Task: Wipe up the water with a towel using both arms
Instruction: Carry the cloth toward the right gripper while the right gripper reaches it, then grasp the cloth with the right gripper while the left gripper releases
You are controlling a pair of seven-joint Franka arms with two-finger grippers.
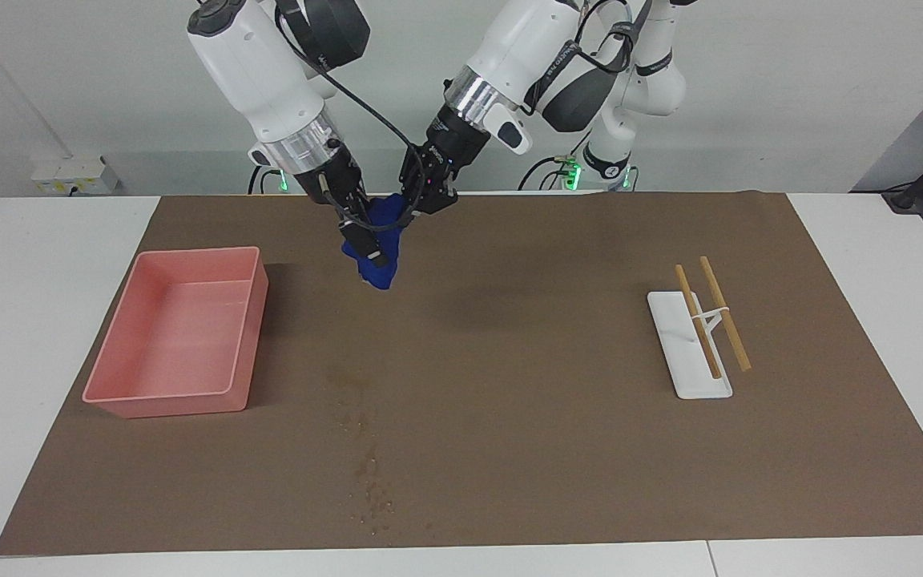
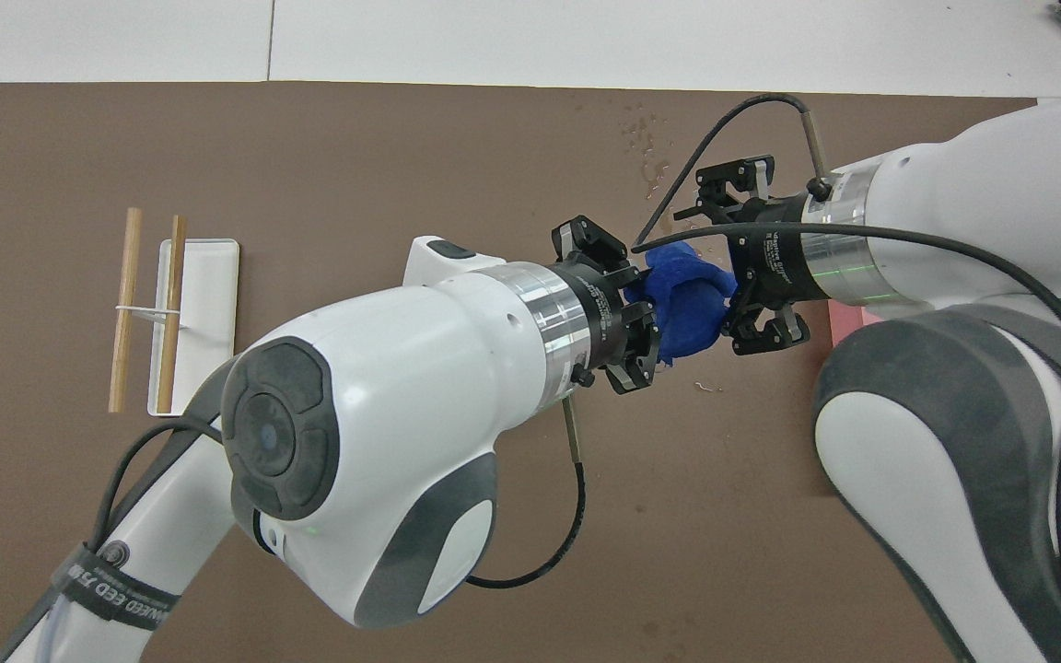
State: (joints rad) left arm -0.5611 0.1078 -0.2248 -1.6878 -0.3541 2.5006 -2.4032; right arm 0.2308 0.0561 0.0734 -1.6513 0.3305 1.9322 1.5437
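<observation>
The blue towel (image 1: pixel 380 268) (image 2: pixel 682 304) hangs bunched between my two grippers, over the brown mat beside the pink bin. My right gripper (image 1: pixel 367 240) (image 2: pixel 729 287) is closing on its side toward the bin. My left gripper (image 1: pixel 415 204) (image 2: pixel 648 320) is shut on its upper corner from the other side. The water (image 1: pixel 369 473) (image 2: pixel 647 147) is a thin trail of tan droplets on the mat, farther from the robots than the towel, running toward the mat's edge.
The pink bin (image 1: pixel 181 328) stands toward the right arm's end; in the overhead view only a sliver (image 2: pixel 848 322) shows past the right arm. A white rest (image 1: pixel 682 353) (image 2: pixel 208 304) with two wooden sticks lies toward the left arm's end.
</observation>
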